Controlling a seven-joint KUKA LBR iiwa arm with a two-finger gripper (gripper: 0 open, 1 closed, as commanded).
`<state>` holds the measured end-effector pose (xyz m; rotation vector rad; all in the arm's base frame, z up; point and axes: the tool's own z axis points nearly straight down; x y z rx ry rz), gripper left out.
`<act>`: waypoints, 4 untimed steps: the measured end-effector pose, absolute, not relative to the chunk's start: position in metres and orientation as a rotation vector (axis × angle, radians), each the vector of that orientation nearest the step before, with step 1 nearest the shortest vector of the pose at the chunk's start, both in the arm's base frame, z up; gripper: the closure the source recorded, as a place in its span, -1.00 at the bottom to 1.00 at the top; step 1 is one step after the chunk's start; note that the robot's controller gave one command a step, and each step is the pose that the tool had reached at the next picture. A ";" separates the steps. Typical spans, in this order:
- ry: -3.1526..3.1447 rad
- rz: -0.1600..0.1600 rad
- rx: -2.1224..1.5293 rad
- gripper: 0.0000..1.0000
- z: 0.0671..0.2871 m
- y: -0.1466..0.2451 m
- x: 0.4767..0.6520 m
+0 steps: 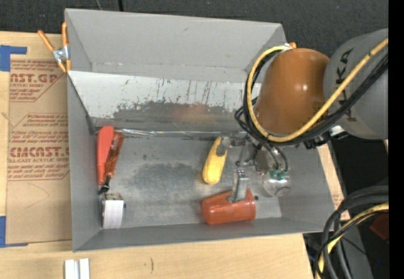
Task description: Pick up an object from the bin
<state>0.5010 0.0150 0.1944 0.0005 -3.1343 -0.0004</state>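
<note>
Cylinder, red and stubby [222, 211], lies on its side on the bin [158, 177] floor near the front wall, with our claw [240, 190] down at its upper edge, seemingly touching it. We cannot tell whether the claw is released or clenched. We judge the pick unfinished: nothing is lifted. Just beside lies a yellow banana-shaped piece [214, 163]; well apart at left, an orange-red tool [106, 154] and a small white block [113, 212]. We read no label on these; black lettering on the arm [366, 101] looks like KUKA.
</note>
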 end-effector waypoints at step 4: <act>-3.149 0.001 0.032 -1.00 0.169 -0.025 0.497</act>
